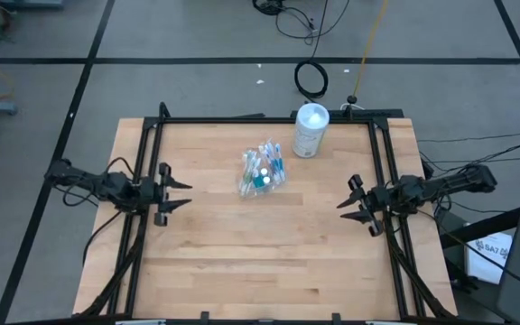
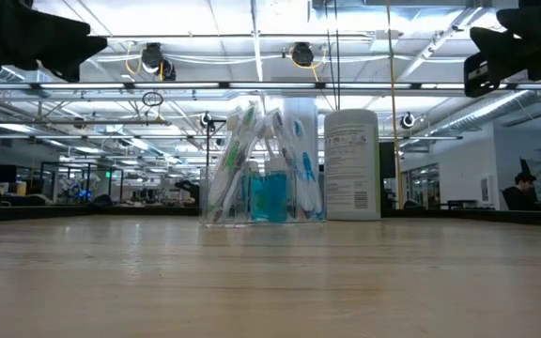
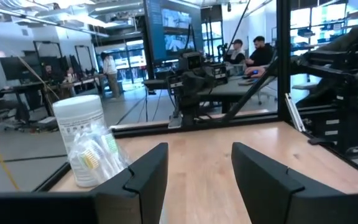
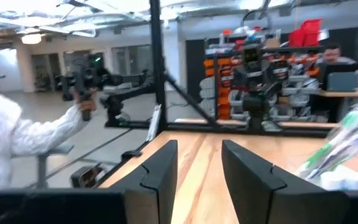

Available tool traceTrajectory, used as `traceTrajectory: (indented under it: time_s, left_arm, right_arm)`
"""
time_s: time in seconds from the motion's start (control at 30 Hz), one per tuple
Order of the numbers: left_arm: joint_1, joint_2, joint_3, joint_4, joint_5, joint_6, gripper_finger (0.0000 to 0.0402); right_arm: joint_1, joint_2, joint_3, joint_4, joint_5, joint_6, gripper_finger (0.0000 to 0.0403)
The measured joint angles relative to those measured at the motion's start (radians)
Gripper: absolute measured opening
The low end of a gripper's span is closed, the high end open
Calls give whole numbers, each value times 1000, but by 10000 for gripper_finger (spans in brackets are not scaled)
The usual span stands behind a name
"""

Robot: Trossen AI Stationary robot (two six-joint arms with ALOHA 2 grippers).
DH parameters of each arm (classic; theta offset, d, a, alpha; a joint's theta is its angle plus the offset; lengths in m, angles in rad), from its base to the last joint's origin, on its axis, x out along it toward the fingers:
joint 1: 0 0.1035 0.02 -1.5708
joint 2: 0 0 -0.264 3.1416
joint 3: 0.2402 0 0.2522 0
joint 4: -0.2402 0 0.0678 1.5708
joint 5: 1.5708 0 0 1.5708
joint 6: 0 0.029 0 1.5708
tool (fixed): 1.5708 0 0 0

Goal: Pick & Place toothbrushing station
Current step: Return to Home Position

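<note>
Starting at the near edge of the table (image 1: 260,271): bare wood planks, open from one side rail to the other. Farther in, at the left rail, left gripper (image 1: 181,195), level, pointing inward, raised clear of the wood, fingers half open around nothing; same moderate gap between its dark fingers (image 3: 145,180) in the left wrist view. Opposite, at the right rail, right gripper (image 1: 346,194), mirrored, likewise raised, likewise parted and empty. Between the two, a broad strip of free board, both tips well apart from anything standing on it. Beyond that strip, about mid-width and toward the far half, transparent organizer (image 1: 262,171), upright on the wood, packed with toothbrushes (image 2: 252,160) leaning bristles-up, green, blue and white showing through the wall, a teal item (image 2: 270,197) low in the middle. Just behind and to the right of it, near but not touching in the high view, white canister (image 1: 311,131) with a printed label, upright close to the far rail of the black frame (image 1: 242,119). Past the frame, grey floor with dark seams, coiled cable (image 1: 312,79), then a large lit hall: ceiling strip lights, desks, shelving, people (image 3: 260,50) seated at screens far back.
</note>
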Motion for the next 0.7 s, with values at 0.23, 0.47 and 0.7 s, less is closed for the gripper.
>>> traceTrajectory:
  time_s: [0.23,0.47,0.7]
  left_arm:
    - [0,-35,-60,13,-2,2,184]
    - [0,-49,-104,85,-3,21,184]
    - [0,-48,-104,84,-3,-29,184]
  right_arm:
    - [0,-57,-2,-73,-25,0,116]
    - [0,-107,-29,-88,-101,-32,116]
    - [0,-156,-50,-109,-89,-54,116]
